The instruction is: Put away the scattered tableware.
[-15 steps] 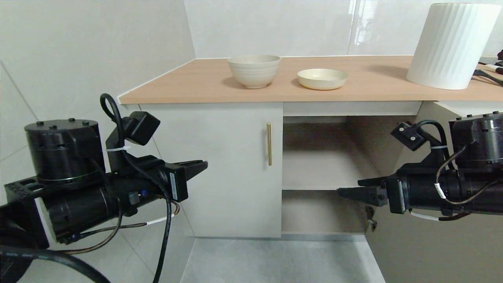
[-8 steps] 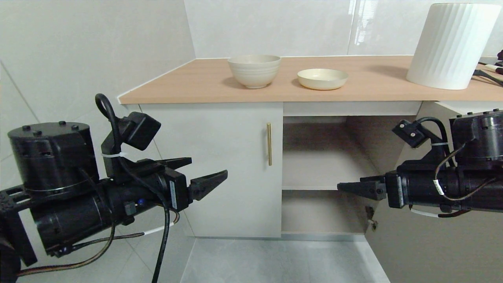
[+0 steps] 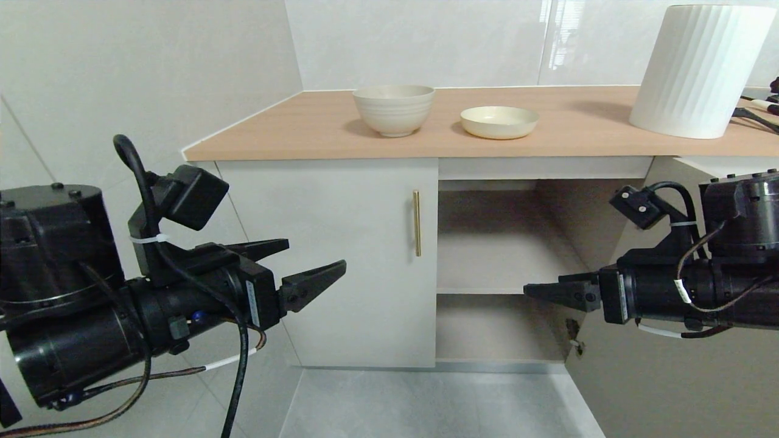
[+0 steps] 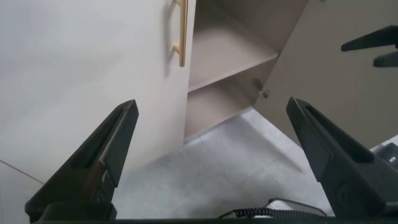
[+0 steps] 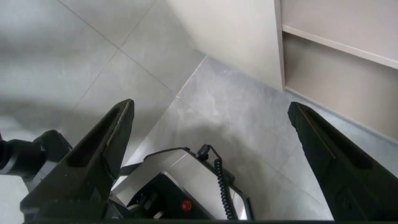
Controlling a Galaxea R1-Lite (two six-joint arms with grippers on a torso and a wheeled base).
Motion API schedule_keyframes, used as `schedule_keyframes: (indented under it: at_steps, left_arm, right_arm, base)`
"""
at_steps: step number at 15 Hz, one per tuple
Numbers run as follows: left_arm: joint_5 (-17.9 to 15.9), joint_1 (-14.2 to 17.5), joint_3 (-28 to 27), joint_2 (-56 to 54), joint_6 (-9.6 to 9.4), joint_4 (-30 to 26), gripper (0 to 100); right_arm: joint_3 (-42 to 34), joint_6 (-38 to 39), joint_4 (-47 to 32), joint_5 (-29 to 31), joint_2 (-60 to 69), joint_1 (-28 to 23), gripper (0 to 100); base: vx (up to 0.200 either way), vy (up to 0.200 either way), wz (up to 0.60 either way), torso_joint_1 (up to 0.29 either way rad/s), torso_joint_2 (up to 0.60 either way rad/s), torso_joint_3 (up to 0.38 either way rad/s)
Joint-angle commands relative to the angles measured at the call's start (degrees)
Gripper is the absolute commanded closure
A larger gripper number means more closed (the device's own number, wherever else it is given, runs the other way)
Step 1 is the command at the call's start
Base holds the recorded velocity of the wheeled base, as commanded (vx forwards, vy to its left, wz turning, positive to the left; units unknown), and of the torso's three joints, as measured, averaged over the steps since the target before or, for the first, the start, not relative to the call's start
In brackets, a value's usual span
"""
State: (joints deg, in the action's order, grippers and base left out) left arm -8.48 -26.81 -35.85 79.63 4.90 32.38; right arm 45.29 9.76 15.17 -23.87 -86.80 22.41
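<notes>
A ribbed cream bowl (image 3: 394, 109) and a shallow cream plate (image 3: 499, 121) stand side by side on the wooden counter (image 3: 292, 131). Well below and left of the bowl, my left gripper (image 3: 313, 255) hangs in front of the shut cupboard door, open and empty; its fingers (image 4: 93, 168) spread wide in the left wrist view. My right gripper (image 3: 544, 285) sits low at the open cupboard bay, level with the shelf (image 3: 487, 291). It is open and empty too, fingers (image 5: 336, 162) wide apart above the floor.
The left cupboard door (image 3: 359, 261) is shut and has a gold handle (image 3: 417, 222). The right door (image 3: 669, 365) is swung open. A tall white ribbed cylinder (image 3: 700, 70) stands on the counter's right, dark utensils (image 3: 758, 112) beside it. Grey floor (image 3: 426, 401) lies below.
My left gripper has opened from shut, and the left arm has hardly moved. The right arm has barely shifted.
</notes>
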Motion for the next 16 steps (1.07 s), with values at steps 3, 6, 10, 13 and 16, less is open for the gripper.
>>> schedule_keyframes:
  at_steps: [3,6,10,13,16]
  left_arm:
    - [0.0,0.0,-0.4,-1.4,0.02,-1.5,0]
    - [0.0,0.0,-0.4,-1.4,0.02,-1.4,0]
    - [0.0,0.0,-0.7,-1.4,0.02,-1.4,0]
    - [0.0,0.0,-0.6,-1.1,0.02,-1.4,0]
    - [0.0,0.0,-0.7,-1.4,0.02,-1.4,0]
  right_arm:
    - [-0.1,0.0,0.0,0.0,0.3,0.1,0]
    - [-0.2,0.0,0.0,-0.1,0.4,0.1,0]
    - [-1.5,-0.1,0.5,-0.3,1.4,0.2,0]
    - [-2.0,-0.4,0.7,-0.2,1.5,0.2,0]
    - [-2.9,-1.2,2.1,-0.2,1.5,0.2,0]
  base:
    - [0.200,0.000,0.00,-0.004,0.00,0.002]
    - [0.200,0.000,0.00,0.004,0.00,0.002]
    - [0.200,0.000,0.00,0.000,0.00,0.002]
    - [0.000,0.000,0.00,0.000,0.00,0.000]
    - [0.000,0.000,0.00,0.000,0.00,0.000]
